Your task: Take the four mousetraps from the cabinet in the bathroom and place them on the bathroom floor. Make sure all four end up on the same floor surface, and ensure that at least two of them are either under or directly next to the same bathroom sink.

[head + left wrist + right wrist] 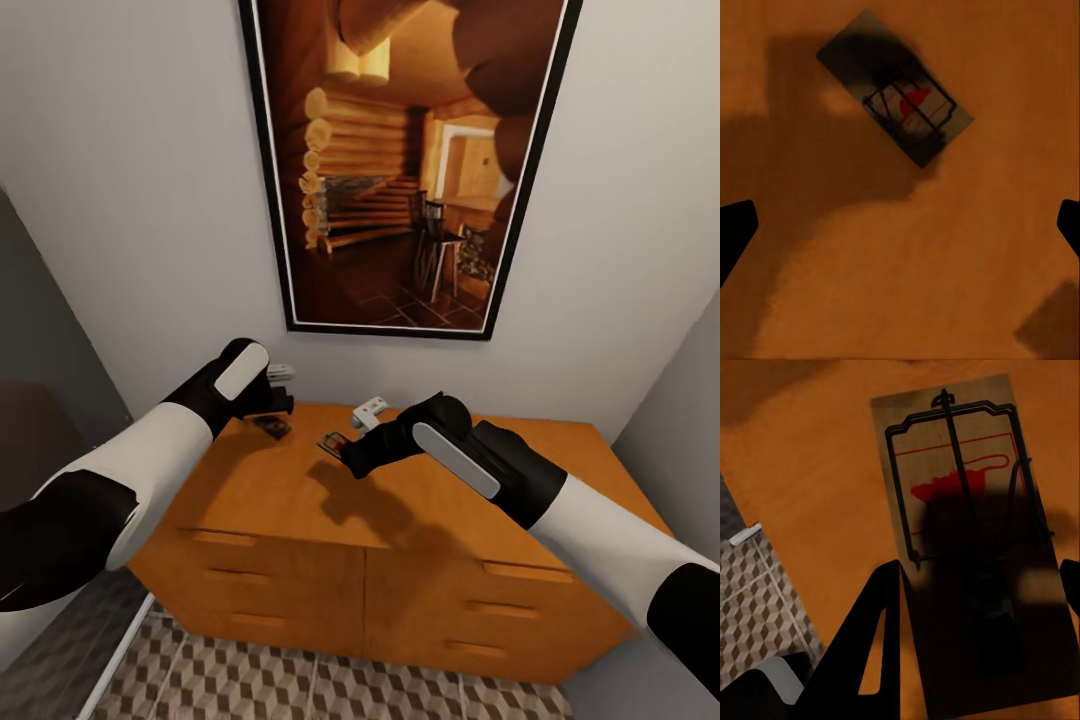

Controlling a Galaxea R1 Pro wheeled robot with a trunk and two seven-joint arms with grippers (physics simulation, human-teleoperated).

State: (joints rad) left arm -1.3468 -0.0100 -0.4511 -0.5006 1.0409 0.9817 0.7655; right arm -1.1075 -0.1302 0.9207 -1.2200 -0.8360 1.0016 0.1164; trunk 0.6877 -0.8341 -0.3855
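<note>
Both grippers over mousetraps near the cabinet top's rear edge
Right gripper closed on a mousetrap's sides, holding it; left gripper open, empty above another mousetrap; off-centre closing risks skidding the flat board

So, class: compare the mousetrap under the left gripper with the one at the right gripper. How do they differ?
The left gripper hangs open above its mousetrap, which lies clear of the fingertips; the right gripper has its fingers either side of its mousetrap. On the cabinet, the left mousetrap lies nearer the wall than the right one. Both lie flat, with a red mark and dark wire.
</note>
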